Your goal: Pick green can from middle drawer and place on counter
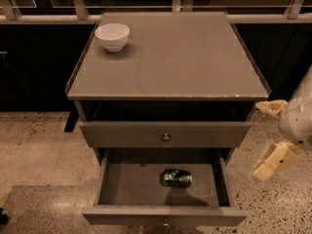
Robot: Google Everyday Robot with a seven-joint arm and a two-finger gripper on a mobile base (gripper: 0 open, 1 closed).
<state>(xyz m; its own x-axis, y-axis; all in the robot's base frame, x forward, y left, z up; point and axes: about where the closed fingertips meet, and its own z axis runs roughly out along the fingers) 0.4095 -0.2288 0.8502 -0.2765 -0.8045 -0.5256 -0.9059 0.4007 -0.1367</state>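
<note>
Far left: speckled floor [34, 145], pale, with a dark strip of wall behind it. White bowl [112, 36] upright on the counter [185, 57], back-left corner, near the left rim, well apart from everything else. Counter is a grey flat top with a thin raised rim and small pale chips along the front edge, towards the right. Metal rail [48, 18] runs behind the cabinet.

Below the counter is a dark open gap, then the upper drawer [122, 134], front sticking out a little, round knob [166, 137] at its centre. Under that the middle drawer [131, 184] is pulled well out, inside fully visible from above. Its own knob only just shows at the bottom edge.

Can [177, 177] lies on its side on the middle drawer's floor, about centre, a touch right of the middle, long axis running left-right. Dark green, shiny, the arm's shadow falls toward the drawer front. It touches neither side wall and nothing is in contact with it.

Far right: gripper [257, 139] hangs beside the cabinet's right side, outside the drawers, about level with the upper drawer, above the floor. Two cream fingers [277, 161] spread wide apart, one up by the counter's front-right corner, one lower. Holding nothing, well apart from the can.
</note>
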